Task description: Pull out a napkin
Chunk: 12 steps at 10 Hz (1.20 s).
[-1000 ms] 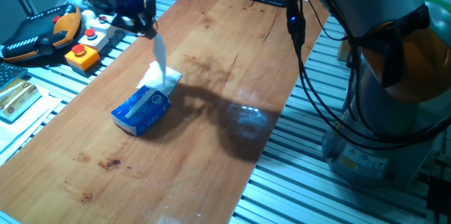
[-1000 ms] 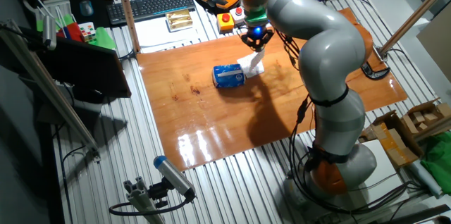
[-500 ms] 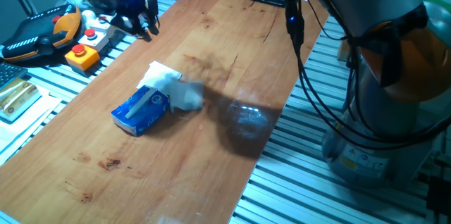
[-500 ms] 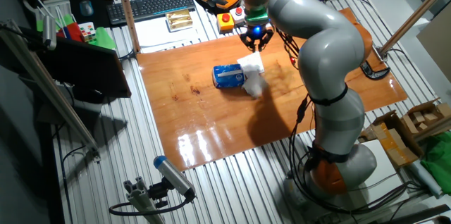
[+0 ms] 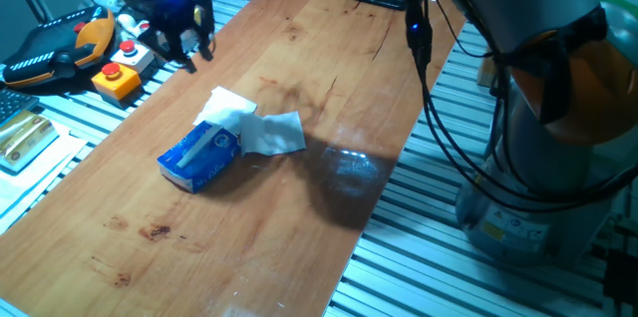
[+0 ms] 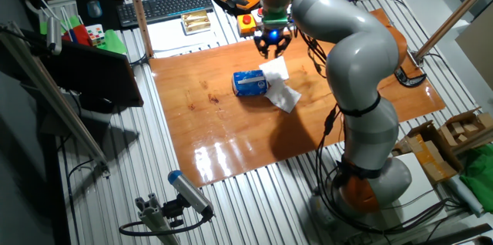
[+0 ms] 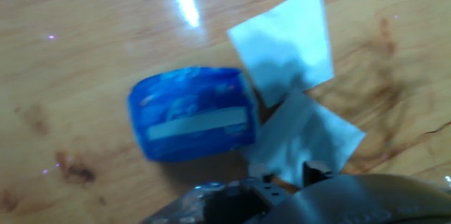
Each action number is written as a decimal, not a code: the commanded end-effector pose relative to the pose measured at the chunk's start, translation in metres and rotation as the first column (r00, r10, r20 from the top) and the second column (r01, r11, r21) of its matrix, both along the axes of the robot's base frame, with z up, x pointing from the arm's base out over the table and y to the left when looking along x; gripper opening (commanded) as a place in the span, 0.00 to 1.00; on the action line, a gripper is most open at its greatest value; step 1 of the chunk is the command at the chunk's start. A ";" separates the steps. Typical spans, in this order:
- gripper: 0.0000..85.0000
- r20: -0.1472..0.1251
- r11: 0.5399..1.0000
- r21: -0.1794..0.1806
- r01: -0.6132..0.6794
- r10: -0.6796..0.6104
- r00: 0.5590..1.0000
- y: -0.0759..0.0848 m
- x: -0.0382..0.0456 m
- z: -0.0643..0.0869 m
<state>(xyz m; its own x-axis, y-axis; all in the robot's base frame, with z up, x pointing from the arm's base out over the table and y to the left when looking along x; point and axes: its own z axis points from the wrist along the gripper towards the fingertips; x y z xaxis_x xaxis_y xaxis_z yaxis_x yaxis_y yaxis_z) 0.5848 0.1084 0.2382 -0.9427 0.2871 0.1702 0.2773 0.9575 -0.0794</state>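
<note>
Rumpled white napkin [image 5: 271, 135] on glossy wood table [image 5: 299, 227], beside blue plastic pack [image 5: 199, 155]

No legible text observed. The blue tissue pack [image 7: 192, 115] bears a pale printed band, too blurred to read in any view.

Wooden table [image 5: 299, 207] with blue pack [image 5: 199, 155], napkin [image 5: 271, 135], folded tissue [image 5: 227, 108].
</note>
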 end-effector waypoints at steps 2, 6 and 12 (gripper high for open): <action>0.01 0.007 1.000 0.007 -0.021 0.021 1.000 0.003 -0.0048 0.003; 0.01 0.069 0.987 -0.038 -0.154 0.156 0.985 0.004 -0.0199 0.009; 0.01 0.133 0.961 -0.055 -0.272 0.277 0.952 0.001 -0.0326 0.011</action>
<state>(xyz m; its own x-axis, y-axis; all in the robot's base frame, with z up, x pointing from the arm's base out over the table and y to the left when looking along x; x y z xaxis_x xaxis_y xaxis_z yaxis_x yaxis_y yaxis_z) 0.5521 0.1094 0.2490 -0.9995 0.0151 0.0277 0.0125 0.9955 -0.0939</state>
